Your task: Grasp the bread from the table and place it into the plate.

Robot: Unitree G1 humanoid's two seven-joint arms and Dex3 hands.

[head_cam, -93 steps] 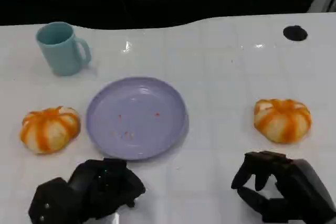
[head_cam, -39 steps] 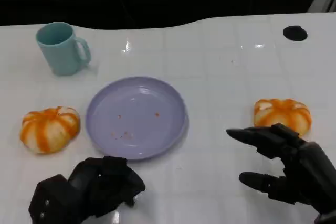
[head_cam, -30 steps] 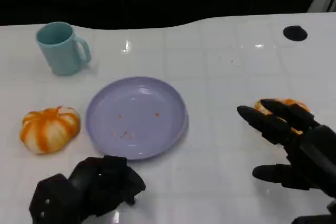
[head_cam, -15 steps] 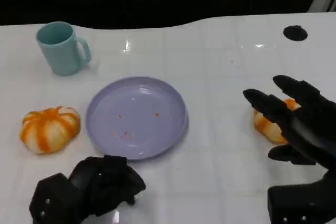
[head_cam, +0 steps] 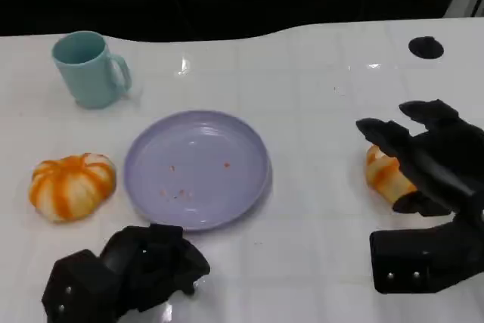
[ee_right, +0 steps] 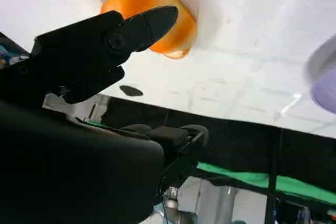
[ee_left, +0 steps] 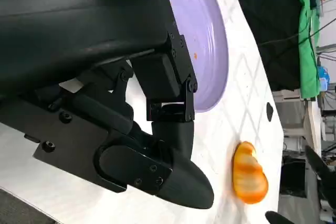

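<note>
One hand in play, the right hand (head_cam: 431,168), hovers spread wide over the orange-striped bread (head_cam: 384,175) lying on the worktop (head_cam: 318,96) right of the purple plate (head_cam: 197,168), so next it likely must lower and close.

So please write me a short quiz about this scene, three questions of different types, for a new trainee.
1. True or false: the plate already holds a bread.
2. Which hand is spread over a bread? A) left hand B) right hand
3. Fill in: the mug stands at the table's far ____ side in the head view.

Key:
1. False. The plate has only small crumbs; the left bread lies on the table beside it.
2. B. The right hand has its fingers spread over the right bread; the left hand sits curled near the plate.
3. left
</note>
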